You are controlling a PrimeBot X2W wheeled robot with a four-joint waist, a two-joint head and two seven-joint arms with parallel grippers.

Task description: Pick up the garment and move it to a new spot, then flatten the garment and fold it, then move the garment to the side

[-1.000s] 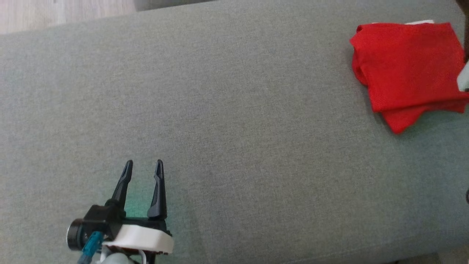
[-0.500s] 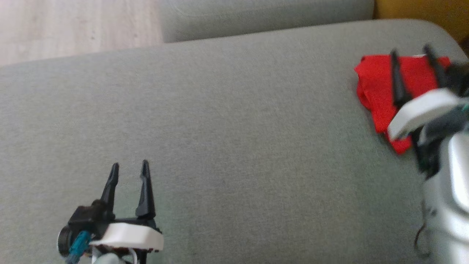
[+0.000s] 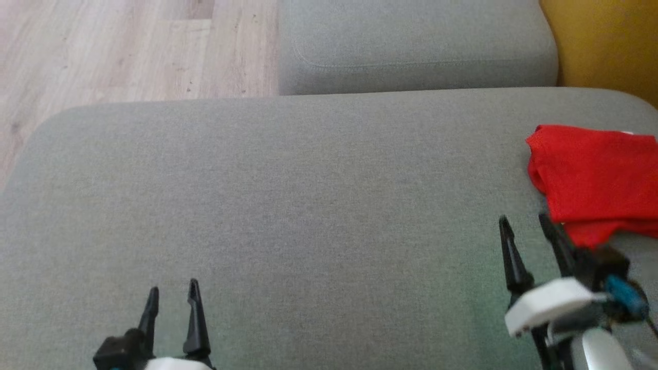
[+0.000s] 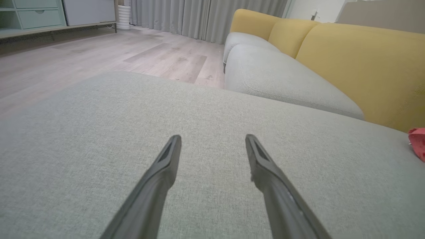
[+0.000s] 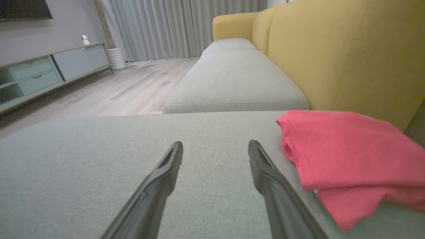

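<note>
The garment [image 3: 596, 180] is red and lies folded in a neat stack at the far right of the grey sofa cushion [image 3: 308, 205]. In the right wrist view the garment [image 5: 352, 156] sits just right of my fingers. My right gripper [image 3: 524, 223] is open and empty, a little in front and left of the garment, not touching it. My left gripper [image 3: 172, 288] is open and empty at the lower left, over bare cushion. In the left wrist view a red corner of the garment [image 4: 418, 142] peeks in at the right edge.
A second grey seat cushion [image 3: 416, 46] lies beyond the one in front of me, with the yellow sofa back [image 3: 606, 46] to the right. Wooden floor [image 3: 118, 51] runs off the far left edge. A low cabinet [image 5: 40, 76] stands across the room.
The head camera has tilted, bringing the floor and far cushion into view. My right gripper has drawn back off the garment toward me, leaving it lying folded. The left gripper stays open.
</note>
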